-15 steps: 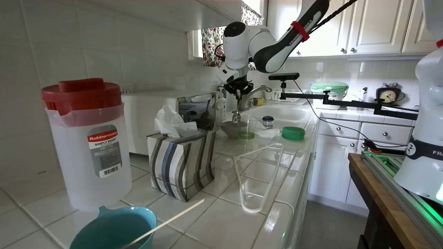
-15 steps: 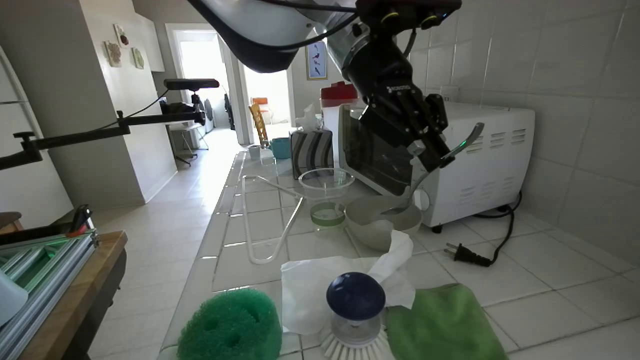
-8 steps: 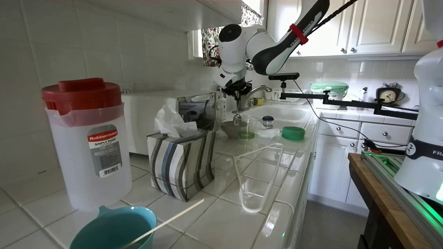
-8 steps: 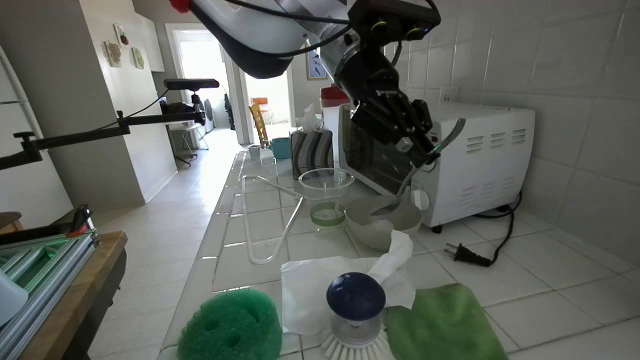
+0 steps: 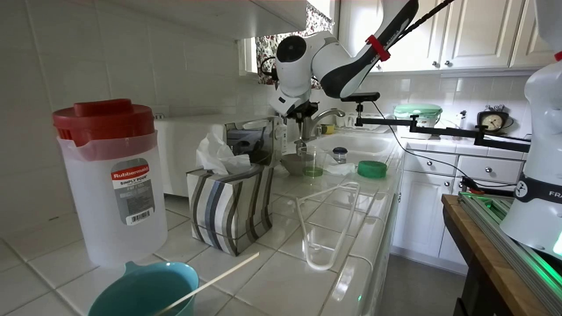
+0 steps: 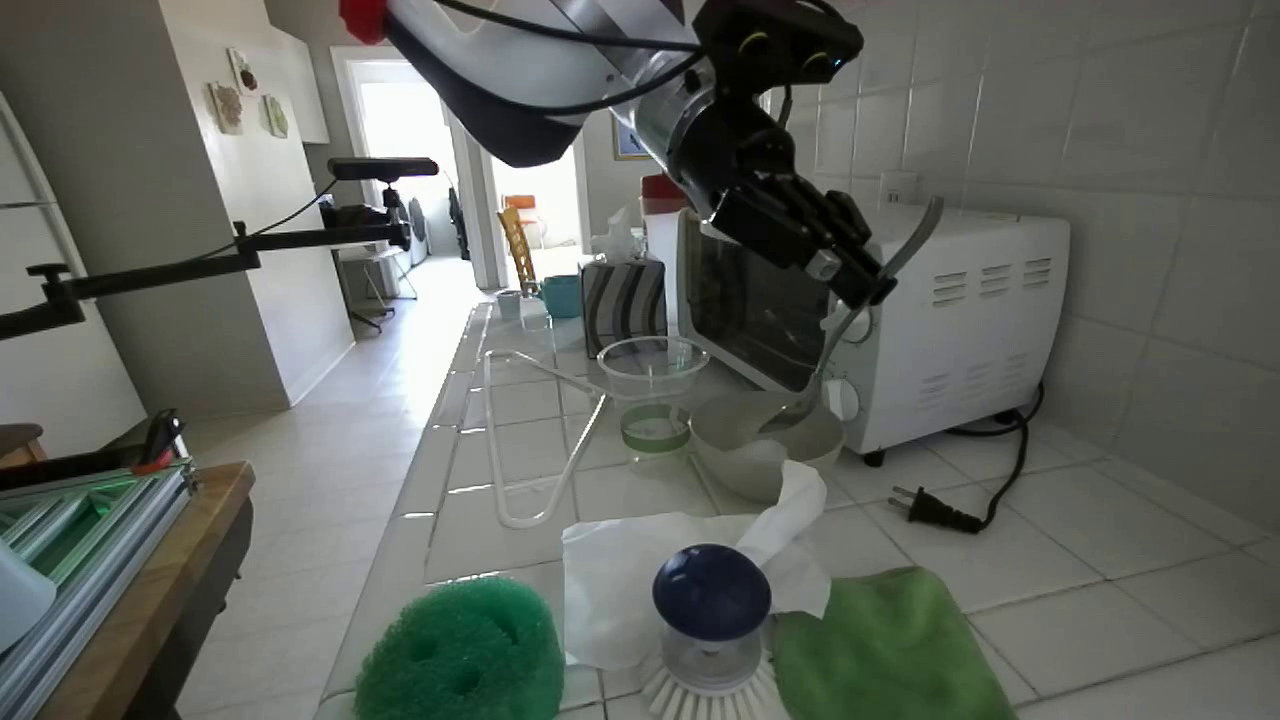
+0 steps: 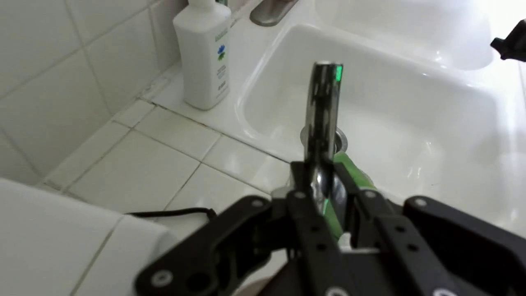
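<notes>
My gripper (image 6: 872,288) is shut on the handle of a metal spoon (image 6: 835,345). The handle's bent end sticks up past the fingertips (image 7: 320,172), and the spoon (image 7: 324,107) also shows in the wrist view. The spoon's head is down inside the rim of a beige bowl (image 6: 765,465); whether it touches the bowl cannot be told. The bowl (image 5: 290,164) is partly hidden in an exterior view by a clear cup (image 5: 313,160) with green at its bottom. This cup (image 6: 652,385) stands beside the bowl. The gripper (image 5: 300,120) is above the bowl.
A white toaster oven (image 6: 960,330) stands right beside the bowl. A paper towel (image 6: 620,580), dish brush (image 6: 711,600), green scrubber (image 6: 460,650) and green cloth (image 6: 885,650) lie nearby. A striped tissue box (image 5: 232,210) and pitcher (image 5: 118,193) share the counter. The sink (image 7: 411,131) adjoins it.
The gripper rose slightly and shifted a little with the spoon. The handle now stands steeper. The bowl and cup have not moved.
</notes>
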You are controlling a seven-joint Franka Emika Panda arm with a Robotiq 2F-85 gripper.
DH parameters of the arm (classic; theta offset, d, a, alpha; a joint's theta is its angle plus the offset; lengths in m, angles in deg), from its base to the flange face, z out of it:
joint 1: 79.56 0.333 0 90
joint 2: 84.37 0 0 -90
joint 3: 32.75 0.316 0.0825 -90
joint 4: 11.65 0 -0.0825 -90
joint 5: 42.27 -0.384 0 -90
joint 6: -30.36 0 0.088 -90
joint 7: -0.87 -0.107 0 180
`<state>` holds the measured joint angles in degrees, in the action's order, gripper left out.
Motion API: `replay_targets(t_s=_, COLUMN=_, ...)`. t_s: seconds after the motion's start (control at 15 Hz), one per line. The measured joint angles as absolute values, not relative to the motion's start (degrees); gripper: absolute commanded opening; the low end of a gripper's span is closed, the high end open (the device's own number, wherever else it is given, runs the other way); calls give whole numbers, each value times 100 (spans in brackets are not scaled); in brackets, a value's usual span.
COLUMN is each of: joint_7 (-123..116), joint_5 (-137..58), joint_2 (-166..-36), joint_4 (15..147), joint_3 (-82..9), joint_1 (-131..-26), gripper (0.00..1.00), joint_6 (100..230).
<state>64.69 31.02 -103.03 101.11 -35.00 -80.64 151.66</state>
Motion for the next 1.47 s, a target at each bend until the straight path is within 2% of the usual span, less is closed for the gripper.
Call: replay_targets(t_s=1.47, joint_7=6357, joint_5=3806, joint_2=-10432, joint_4=9995, joint_3=-3209, joint_1=-7785, gripper=5, joint_6=14472)
